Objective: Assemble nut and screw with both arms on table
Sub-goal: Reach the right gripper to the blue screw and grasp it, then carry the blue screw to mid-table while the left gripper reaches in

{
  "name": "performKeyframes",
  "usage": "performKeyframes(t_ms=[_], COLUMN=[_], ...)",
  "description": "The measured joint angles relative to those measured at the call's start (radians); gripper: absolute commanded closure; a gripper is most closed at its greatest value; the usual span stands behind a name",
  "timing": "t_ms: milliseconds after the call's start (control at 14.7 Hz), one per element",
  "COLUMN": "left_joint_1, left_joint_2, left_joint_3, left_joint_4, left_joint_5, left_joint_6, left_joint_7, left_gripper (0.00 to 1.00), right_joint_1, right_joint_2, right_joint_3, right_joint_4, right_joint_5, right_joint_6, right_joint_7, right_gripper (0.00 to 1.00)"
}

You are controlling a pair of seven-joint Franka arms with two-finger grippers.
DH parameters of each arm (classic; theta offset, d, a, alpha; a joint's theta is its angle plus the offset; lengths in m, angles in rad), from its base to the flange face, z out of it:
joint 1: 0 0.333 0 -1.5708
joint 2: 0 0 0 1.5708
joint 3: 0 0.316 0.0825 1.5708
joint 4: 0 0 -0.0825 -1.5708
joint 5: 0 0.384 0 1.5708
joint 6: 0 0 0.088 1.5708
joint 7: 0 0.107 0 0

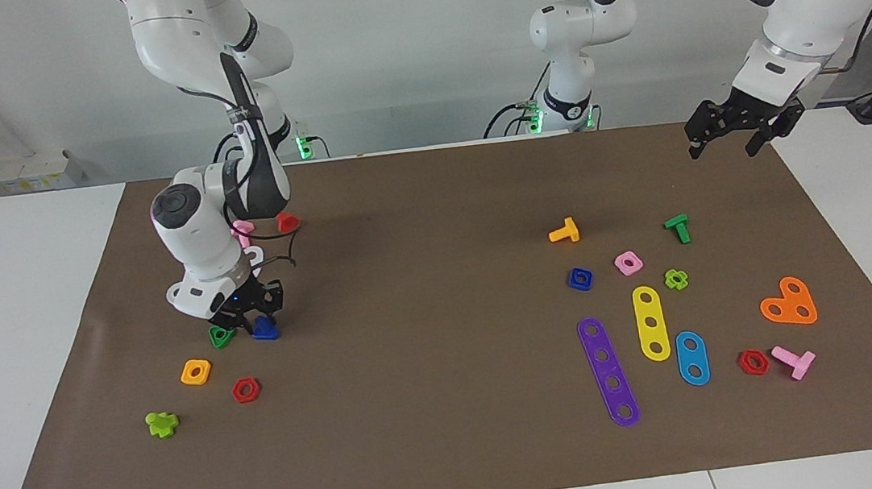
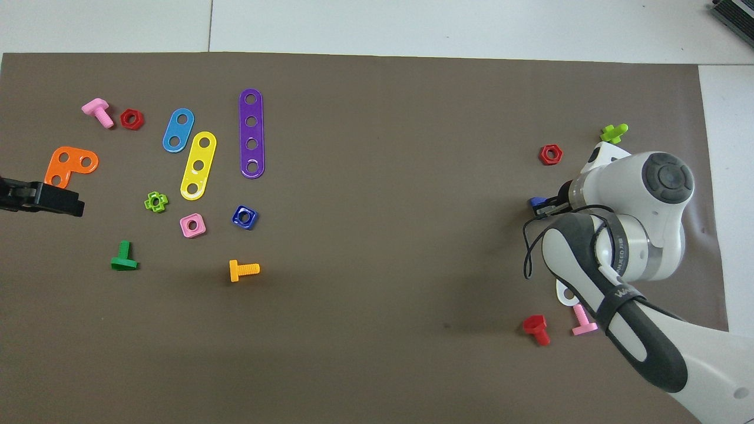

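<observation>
Right gripper (image 1: 251,316) down at the screw (image 1: 266,329), right arm's end of the table (image 1: 458,453).

Fingers low at the blue screw, touching or nearly; whether they pinch it yet, cannot tell. Screw rests on the sheet, triangular head showing, green nut (image 1: 220,336) just beside it; stem axis hidden. Nut (image 1: 580,279) lies well apart toward the left arm's end, beside the pink nut (image 1: 628,262). Left gripper (image 1: 740,133) waits aloft over that end's corner, fingers spread, the nearer arm to the nut.
</observation>
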Motion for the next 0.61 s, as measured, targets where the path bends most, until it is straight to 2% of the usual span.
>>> performKeyframes(t_ms=[613], left_joint_1=[0.0], left_joint_2=[0.0], left_joint_3=[0.0], left_joint_4=[0.0], left_joint_5=[0.0], left_joint_6=[0.006], left_joint_7=[-0.001], left_gripper=[0.0], right_joint_1=[0.001], right_joint_2=[-0.016], right_joint_3=[0.0], right_joint_4=[0.027], right_joint_5=[0.004], right_joint_6=[-0.023], right_joint_7=[0.021], right_gripper=[1.0])
